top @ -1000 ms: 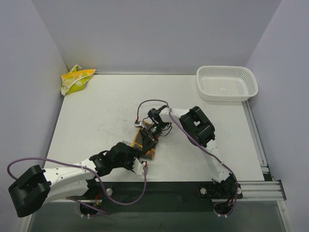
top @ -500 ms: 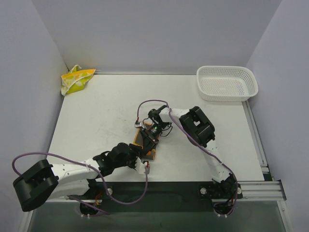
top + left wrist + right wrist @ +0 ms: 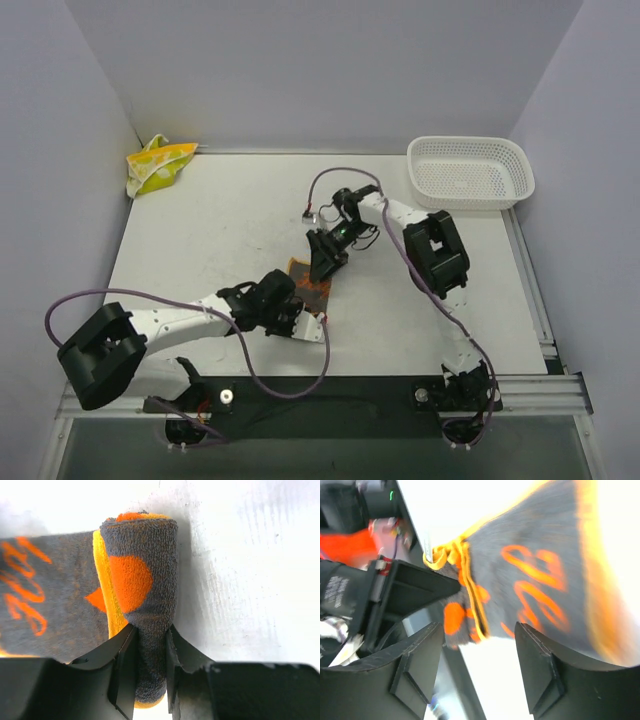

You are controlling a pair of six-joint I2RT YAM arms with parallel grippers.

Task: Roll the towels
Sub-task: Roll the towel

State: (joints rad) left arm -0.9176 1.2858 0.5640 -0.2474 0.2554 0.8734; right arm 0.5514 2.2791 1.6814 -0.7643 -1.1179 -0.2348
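Orange-and-grey terry towel (image 3: 142,575) is laid mid-table (image 3: 200,250), its rolled end clamped by the left gripper (image 3: 150,647). The right gripper (image 3: 479,627) is spread wide over the flat part, gripping nothing. A pale yellow, green-printed towel (image 3: 158,165) is crumpled in the far-left corner.

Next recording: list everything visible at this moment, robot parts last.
orange towel: one, orange and grey, mid-table, partly rolled
yellow towel: one, pale yellow and lime green, crumpled in the far left corner
basket: one, white mesh, far right corner
table: one, white, walled on three sides
cables: two, purple, one along each arm
arms: two, white and black, bases at the near edge
left gripper: one, black, shut on the orange towel's rolled end
right gripper: one, black, open over the orange towel's flat part
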